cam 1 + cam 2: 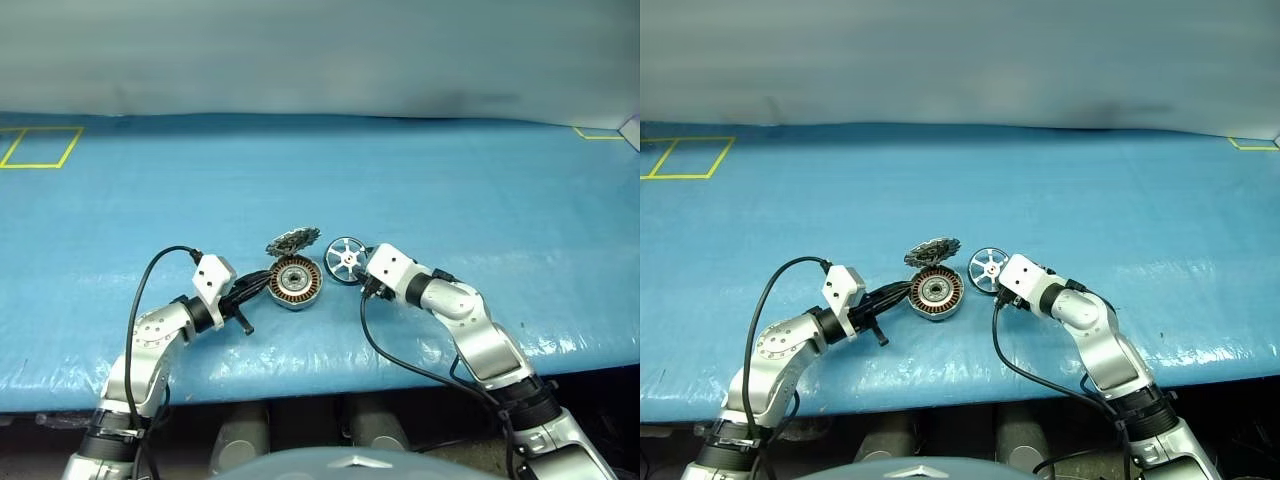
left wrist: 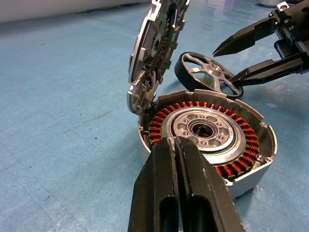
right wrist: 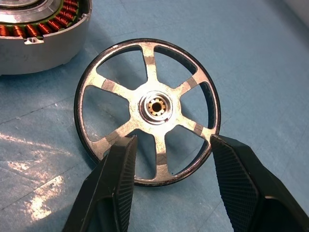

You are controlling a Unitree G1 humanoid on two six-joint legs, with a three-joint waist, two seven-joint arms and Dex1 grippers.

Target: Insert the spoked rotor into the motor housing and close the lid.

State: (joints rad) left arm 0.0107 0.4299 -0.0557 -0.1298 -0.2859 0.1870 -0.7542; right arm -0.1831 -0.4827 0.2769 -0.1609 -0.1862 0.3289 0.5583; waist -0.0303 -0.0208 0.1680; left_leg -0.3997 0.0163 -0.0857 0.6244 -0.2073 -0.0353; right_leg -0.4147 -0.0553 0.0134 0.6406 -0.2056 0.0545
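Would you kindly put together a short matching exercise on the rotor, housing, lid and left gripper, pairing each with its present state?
Things:
1. spoked rotor
2. motor housing
3. lid
4. left gripper

States:
A. fingers shut, at the housing's rim
B. standing tilted at the housing's edge, toothed face showing
C. open on top, copper windings exposed
D. on the blue table beside the housing, between the right gripper's parted fingers

Pairs: 1-D, 2-C, 3-B, 4-A
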